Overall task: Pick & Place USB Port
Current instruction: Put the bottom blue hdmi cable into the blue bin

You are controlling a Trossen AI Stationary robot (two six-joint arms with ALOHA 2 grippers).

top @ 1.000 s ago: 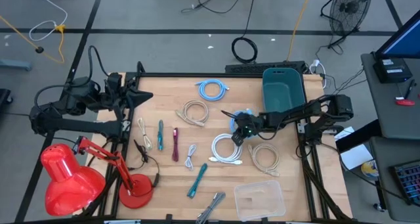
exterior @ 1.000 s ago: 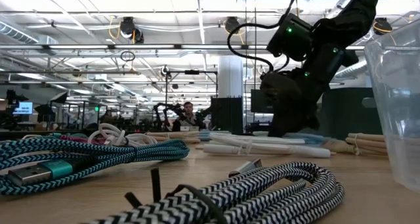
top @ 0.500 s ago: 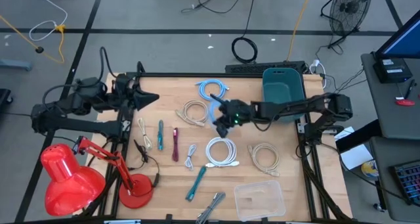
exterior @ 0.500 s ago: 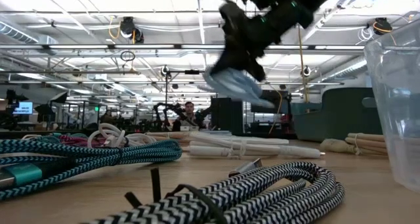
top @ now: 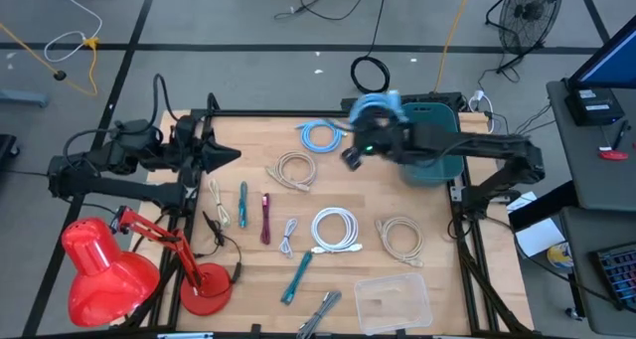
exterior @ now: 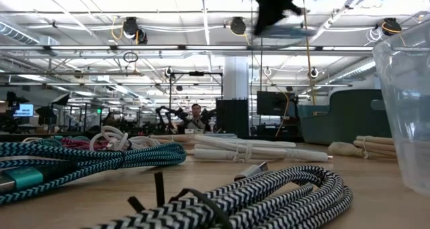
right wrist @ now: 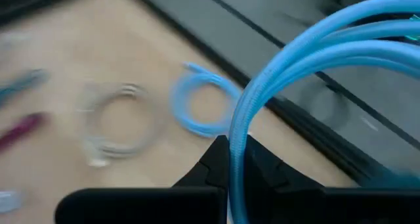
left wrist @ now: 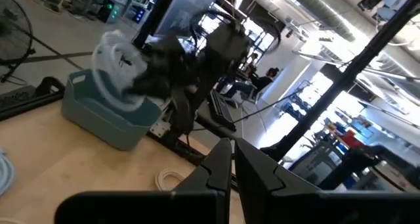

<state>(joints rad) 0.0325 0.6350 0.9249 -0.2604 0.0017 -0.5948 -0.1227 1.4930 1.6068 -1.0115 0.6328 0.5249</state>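
Blue cable (top: 376, 107), coiled, is clenched in the right gripper (top: 364, 140) and held in the air at the upper centre of the high view, just left of the teal bin (top: 429, 138). In the right wrist view the cable (right wrist: 308, 56) is pinched between the two fingers (right wrist: 213, 161). A second blue coil (top: 322, 134) is seen lying on the table (top: 248, 279) below. The left gripper (top: 221, 153) is parked at the table's left edge; its fingers (left wrist: 220, 161) are closed together.

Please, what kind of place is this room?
Probably a large open robotics lab or workshop: exposed ceiling ducts and lights, rows of workstations with a seated person, and a wooden table strewn with coiled cables.
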